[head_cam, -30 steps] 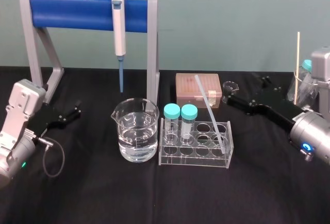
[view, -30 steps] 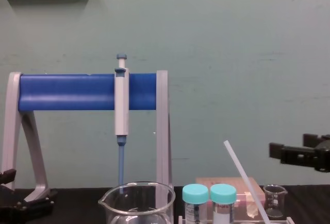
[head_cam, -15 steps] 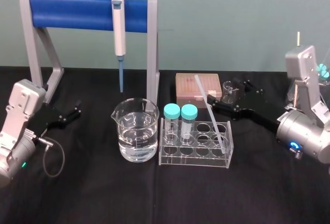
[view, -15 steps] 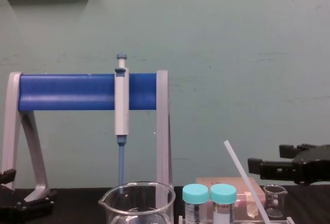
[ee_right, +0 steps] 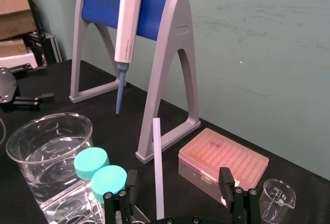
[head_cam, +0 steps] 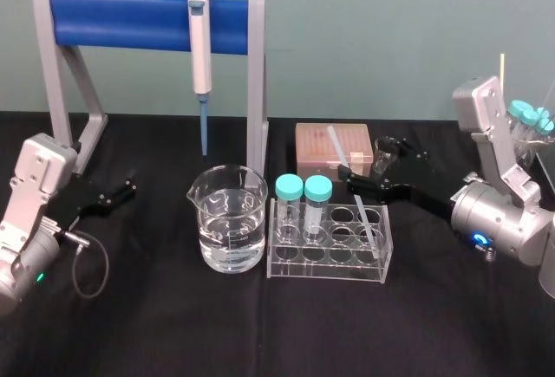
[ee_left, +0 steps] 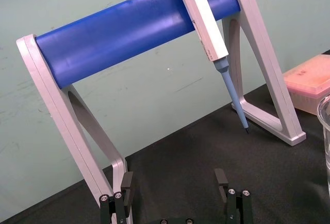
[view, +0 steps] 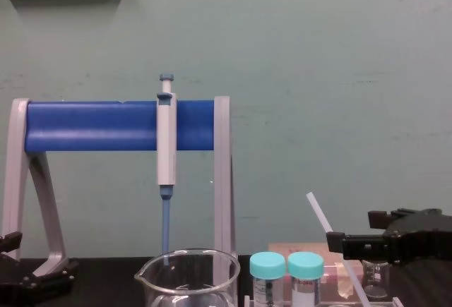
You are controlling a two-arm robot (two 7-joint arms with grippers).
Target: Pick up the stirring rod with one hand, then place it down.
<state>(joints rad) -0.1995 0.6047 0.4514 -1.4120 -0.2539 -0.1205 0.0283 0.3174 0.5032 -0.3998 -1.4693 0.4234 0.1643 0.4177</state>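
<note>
Right gripper [ee_right: 178, 183] hung wide open, the rod [ee_right: 158, 167] standing between its jaws, touching neither; left gripper [ee_left: 173, 183] sat parked, open too.

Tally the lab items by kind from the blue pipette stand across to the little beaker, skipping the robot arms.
Grey stand with blue bar: 1
White pipette with blue tip: 1
Glass beakers, large and small: 2
Teal-capped tubes: 2
Clear plastic tube rack: 1
Pink tip box: 1
White translucent stirring rod, between the open right gripper's fingers: 1
Total: 9
</note>
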